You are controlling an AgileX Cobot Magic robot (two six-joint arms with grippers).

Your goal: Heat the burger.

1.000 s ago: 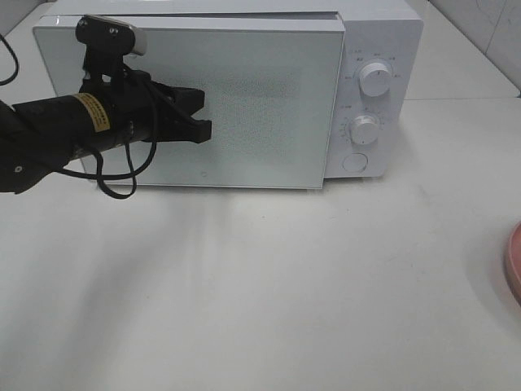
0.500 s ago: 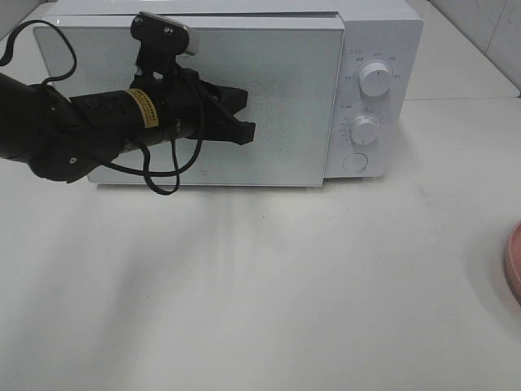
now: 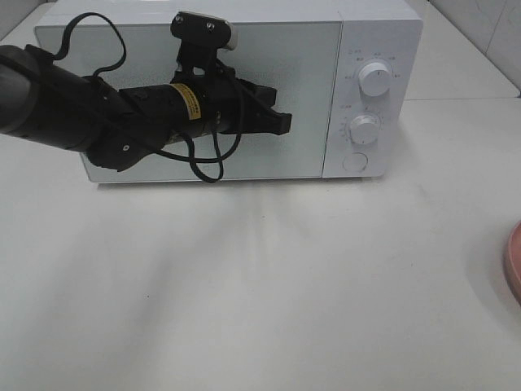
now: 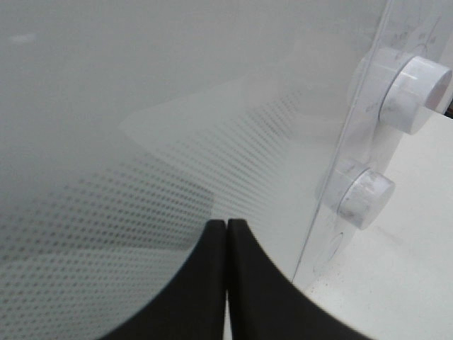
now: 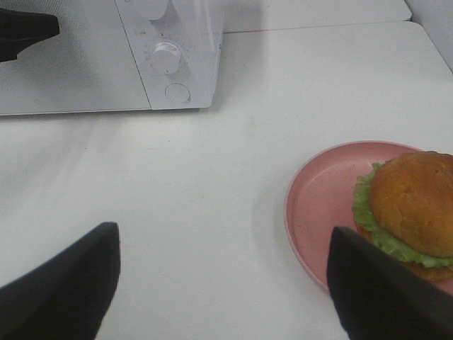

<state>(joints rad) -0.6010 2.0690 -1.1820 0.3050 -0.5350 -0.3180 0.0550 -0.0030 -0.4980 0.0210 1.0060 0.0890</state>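
The burger, with a golden-brown bun and green lettuce, sits on a pink plate, seen only in the right wrist view. My right gripper is open and empty, hovering above the table beside the plate. My left gripper is shut, its tips against the closed glass door of the white microwave. In the left wrist view the shut fingertips rest on the door near the knobs. In the exterior high view the burger is out of sight.
The microwave's two knobs and round button are on its right panel. The pink plate's rim shows at the table's right edge. The white table stretches in front of the microwave.
My left arm has swept right across the microwave front. The door, ajar before, now sits flush and closed.
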